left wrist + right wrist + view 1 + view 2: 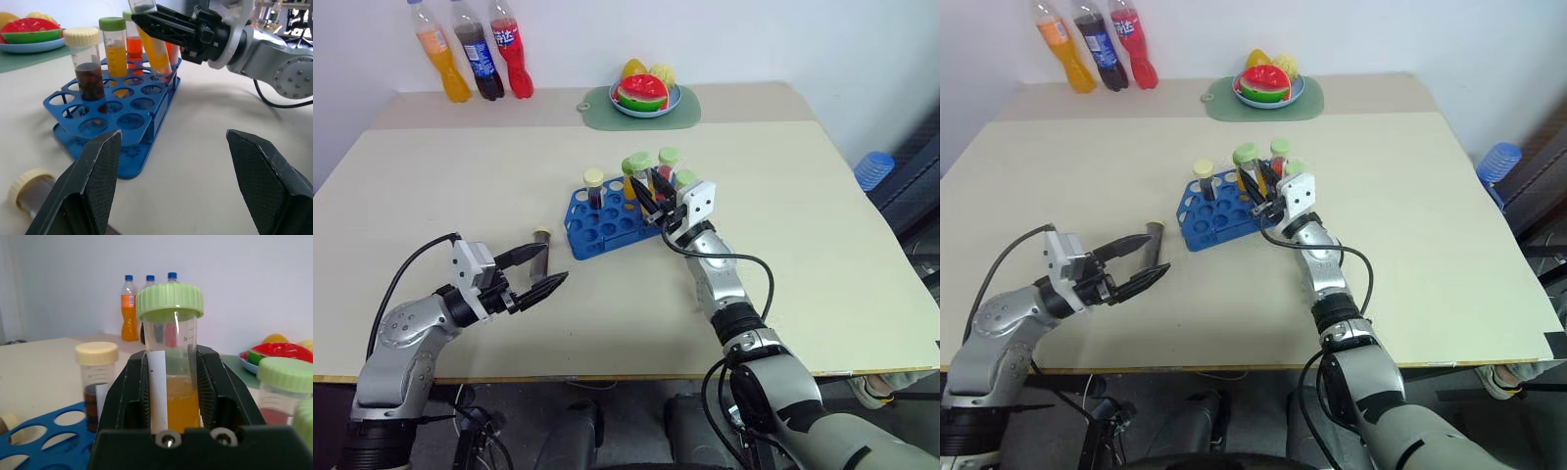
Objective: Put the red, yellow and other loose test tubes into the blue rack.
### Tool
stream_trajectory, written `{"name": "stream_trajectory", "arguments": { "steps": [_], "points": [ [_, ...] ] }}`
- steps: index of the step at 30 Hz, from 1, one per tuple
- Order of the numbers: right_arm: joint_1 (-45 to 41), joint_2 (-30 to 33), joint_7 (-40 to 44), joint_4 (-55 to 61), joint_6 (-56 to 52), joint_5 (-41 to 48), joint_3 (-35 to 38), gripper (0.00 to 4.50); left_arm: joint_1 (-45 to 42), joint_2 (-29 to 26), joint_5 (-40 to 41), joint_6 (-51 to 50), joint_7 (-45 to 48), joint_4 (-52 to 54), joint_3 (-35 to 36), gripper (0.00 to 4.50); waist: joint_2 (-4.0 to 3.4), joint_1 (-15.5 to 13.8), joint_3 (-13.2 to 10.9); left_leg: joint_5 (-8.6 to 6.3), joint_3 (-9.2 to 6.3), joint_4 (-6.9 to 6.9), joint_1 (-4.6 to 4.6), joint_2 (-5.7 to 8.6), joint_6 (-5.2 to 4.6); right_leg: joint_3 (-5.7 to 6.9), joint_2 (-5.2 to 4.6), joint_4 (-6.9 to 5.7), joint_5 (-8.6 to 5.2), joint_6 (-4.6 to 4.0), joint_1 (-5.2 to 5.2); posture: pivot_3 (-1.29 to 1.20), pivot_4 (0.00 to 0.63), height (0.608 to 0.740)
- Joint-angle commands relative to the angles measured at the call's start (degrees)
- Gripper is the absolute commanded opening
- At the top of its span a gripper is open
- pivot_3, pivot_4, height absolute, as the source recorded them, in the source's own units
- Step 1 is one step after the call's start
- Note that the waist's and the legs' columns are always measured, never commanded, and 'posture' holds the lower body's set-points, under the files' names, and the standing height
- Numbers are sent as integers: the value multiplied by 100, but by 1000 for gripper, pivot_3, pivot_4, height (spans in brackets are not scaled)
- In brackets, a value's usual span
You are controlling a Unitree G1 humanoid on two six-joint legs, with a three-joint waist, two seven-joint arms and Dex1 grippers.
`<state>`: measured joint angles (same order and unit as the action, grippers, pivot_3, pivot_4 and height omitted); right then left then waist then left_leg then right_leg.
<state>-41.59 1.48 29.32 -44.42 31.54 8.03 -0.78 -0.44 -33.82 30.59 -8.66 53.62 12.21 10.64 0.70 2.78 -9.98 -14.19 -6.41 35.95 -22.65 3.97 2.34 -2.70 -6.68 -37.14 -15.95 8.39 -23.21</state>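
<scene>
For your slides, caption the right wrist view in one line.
Right end effector grips a green-capped yellow test tube above the blue rack.

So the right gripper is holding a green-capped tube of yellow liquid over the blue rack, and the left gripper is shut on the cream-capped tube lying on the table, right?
Not quite. The left gripper is open and holds nothing; the left wrist view shows the cream-capped tube lying on the table beside one finger. The right gripper does hold the green-capped tube of yellow liquid over the blue rack.
</scene>
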Motion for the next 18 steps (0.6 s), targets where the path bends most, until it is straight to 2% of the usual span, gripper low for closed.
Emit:
{"name": "stream_trajectory", "arguments": {
  "steps": [1,18],
  "points": [
    [12,-121,36,43,171,-26,-38,802,-36,-71,93,-17,-10,155,164,3560,0,-4,0,0,0,0,0,0,0,0,0,0,0,0,0,0,150,740],
    [-228,-275,-274,-939,638,-105,172,802,-75,4,59,-59,-20,152,79,3560,0,15,0,0,1,-3,15,0,0,-1,1,-1,-1,-2,10,0,150,740]
  ]
}}
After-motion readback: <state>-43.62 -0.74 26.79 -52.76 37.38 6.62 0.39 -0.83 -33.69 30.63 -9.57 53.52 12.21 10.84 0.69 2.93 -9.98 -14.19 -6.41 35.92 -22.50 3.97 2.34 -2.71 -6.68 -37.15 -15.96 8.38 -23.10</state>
